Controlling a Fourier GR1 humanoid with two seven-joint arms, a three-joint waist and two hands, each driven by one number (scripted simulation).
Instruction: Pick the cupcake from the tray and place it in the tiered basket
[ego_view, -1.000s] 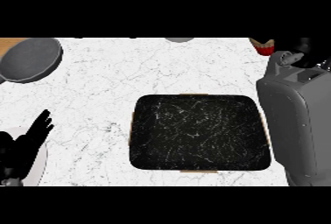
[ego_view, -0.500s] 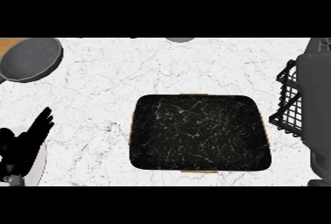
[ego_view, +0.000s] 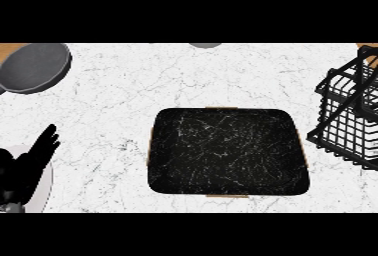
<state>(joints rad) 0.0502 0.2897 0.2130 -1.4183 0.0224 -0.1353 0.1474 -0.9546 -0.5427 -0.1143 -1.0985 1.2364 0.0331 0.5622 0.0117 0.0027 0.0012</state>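
At the desk's (ego_view: 221, 75) centre lies the black tray (ego_view: 227, 152); tiered basket (ego_view: 351, 115) at three o'clock, pan (ego_view: 33, 67) at ten, left hand (ego_view: 26, 167) resting at eight, fingers released.

Bare counter (ego_view: 221, 75) separates tray (ego_view: 227, 150), pan (ego_view: 33, 67) and tiered basket (ego_view: 351, 115).

A black hand (ego_view: 26, 167), fingers straight and pointing up, shows at the lower left. Under it lies a white counter (ego_view: 184, 80) with fine grey marble veins. To the hand's right sits a black tray (ego_view: 225, 152) streaked with thin white lines, its edge tan at the sides. Up above the hand is a dark grey pan (ego_view: 33, 67) with a lighter grey rim. Far off to the hand's right stands a black wire basket (ego_view: 347, 120).
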